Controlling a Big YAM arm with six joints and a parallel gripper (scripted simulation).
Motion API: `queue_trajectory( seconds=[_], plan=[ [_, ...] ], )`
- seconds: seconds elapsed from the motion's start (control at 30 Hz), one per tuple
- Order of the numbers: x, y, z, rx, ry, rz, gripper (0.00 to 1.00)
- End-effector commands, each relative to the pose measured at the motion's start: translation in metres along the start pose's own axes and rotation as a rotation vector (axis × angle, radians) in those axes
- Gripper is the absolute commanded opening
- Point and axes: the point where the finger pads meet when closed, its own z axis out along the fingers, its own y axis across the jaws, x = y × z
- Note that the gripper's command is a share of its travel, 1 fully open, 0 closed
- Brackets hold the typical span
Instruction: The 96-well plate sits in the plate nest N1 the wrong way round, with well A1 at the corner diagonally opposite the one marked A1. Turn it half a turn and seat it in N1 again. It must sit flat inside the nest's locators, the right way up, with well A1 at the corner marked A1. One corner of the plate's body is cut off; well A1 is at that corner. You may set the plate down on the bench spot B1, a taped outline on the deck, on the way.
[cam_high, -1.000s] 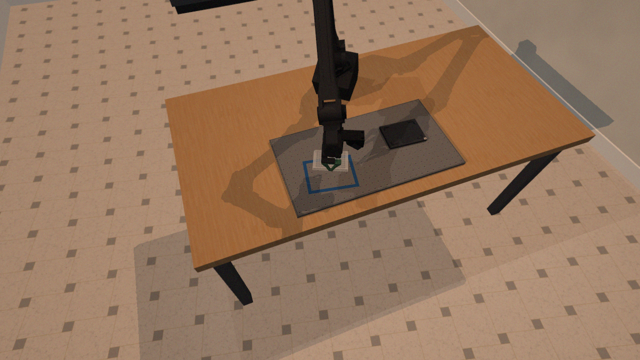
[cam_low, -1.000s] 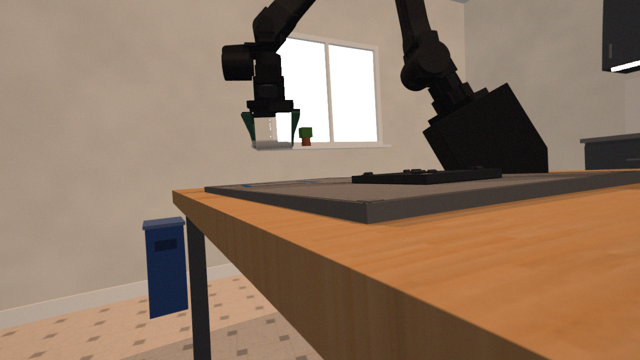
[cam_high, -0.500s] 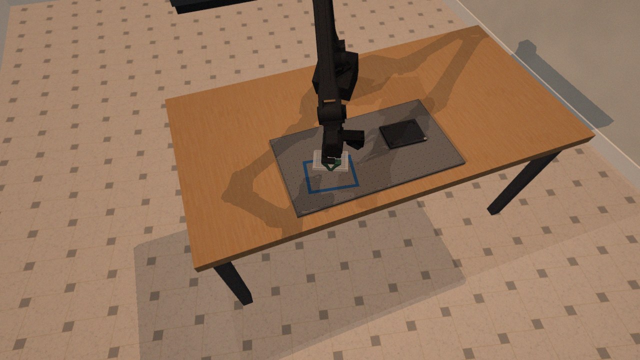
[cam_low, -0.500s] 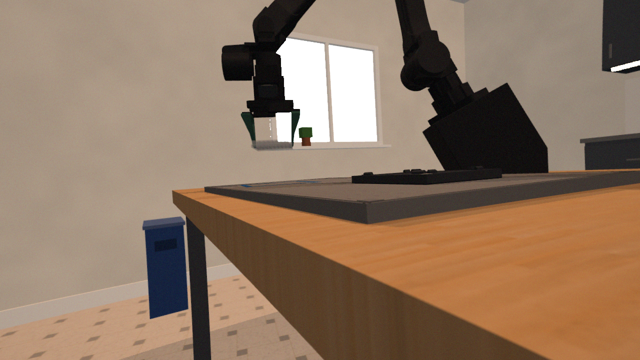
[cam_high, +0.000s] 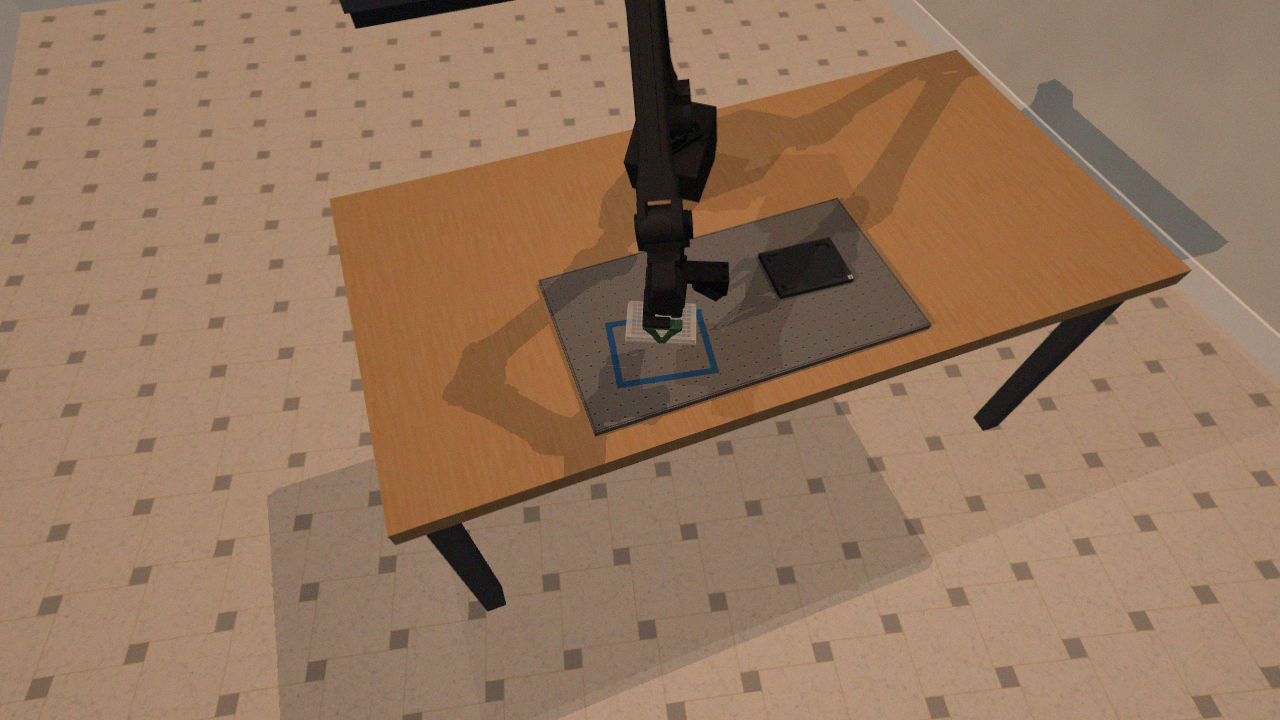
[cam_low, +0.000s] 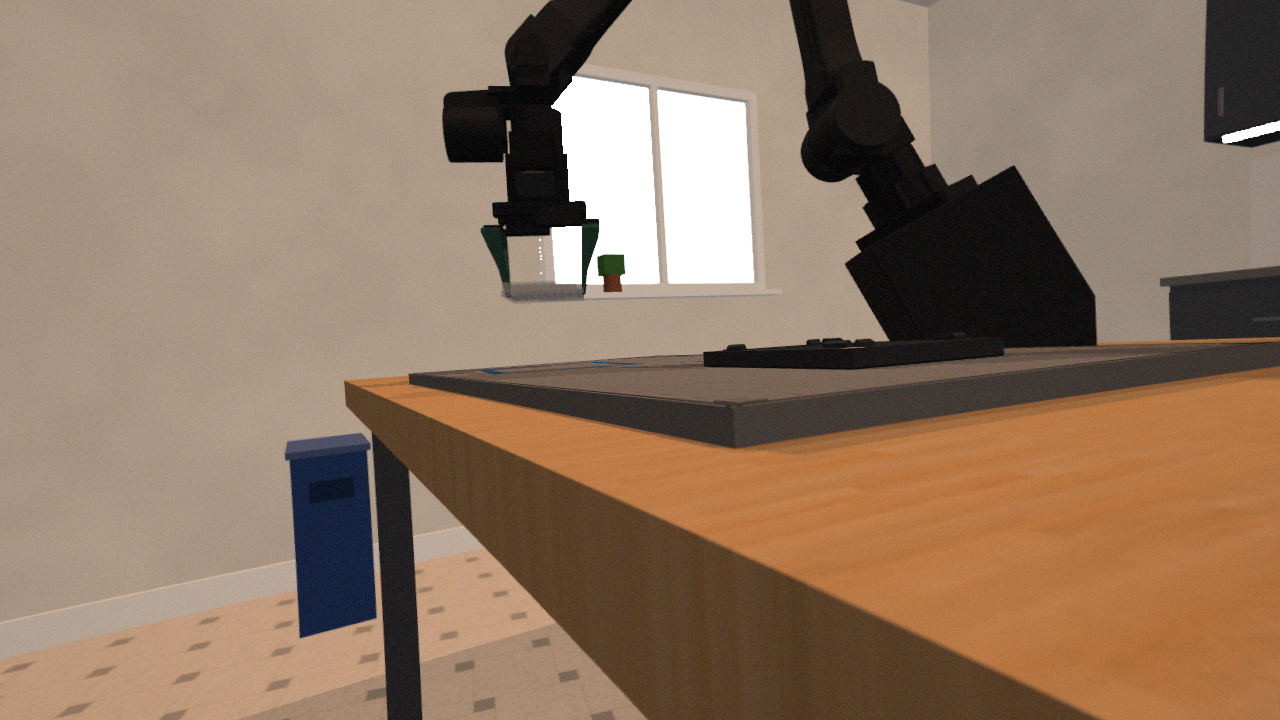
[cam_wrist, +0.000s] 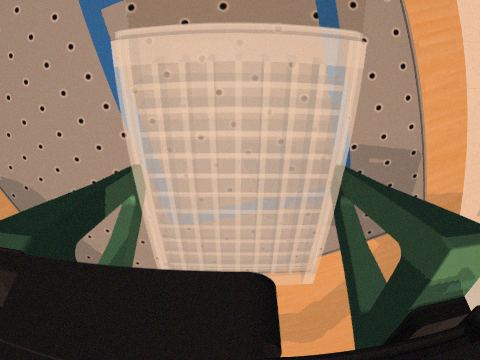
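My gripper (cam_high: 661, 333) with green fingers is shut on the clear 96-well plate (cam_high: 659, 331) across its short width. It holds the plate level, well above the deck, over the far part of the blue taped outline B1 (cam_high: 662, 354). In the low side view the plate (cam_low: 539, 290) hangs between the fingers (cam_low: 540, 259) high over the deck. The black plate nest N1 (cam_high: 806, 266) lies empty to the right on the deck. I cannot tell which corner is cut off.
The grey perforated deck (cam_high: 733, 308) lies on the wooden table (cam_high: 733, 268). The arm's black base (cam_low: 971, 268) stands behind the nest. A blue bin (cam_low: 331, 532) stands on the floor beyond the table's corner.
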Motion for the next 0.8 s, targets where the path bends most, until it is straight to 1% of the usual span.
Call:
queue_trajectory(
  seconds=[0.0, 0.2, 0.23, 0.4, 0.57, 0.77],
  plan=[
    [0.002, 0.0, 0.008, -0.006, -0.002, 0.009, 0.0],
    [0.003, 0.0, 0.012, -0.007, -0.001, 0.007, 0.0],
    [0.003, -0.002, 0.012, -0.002, -0.001, 0.007, 0.0],
    [0.002, 0.002, 0.015, -0.011, -0.001, 0.001, 0.0],
    [0.003, -0.001, 0.018, -0.004, -0.001, 0.002, 0.0],
    [0.003, 0.001, 0.023, -0.007, -0.001, 0.002, 0.0]
  ],
)
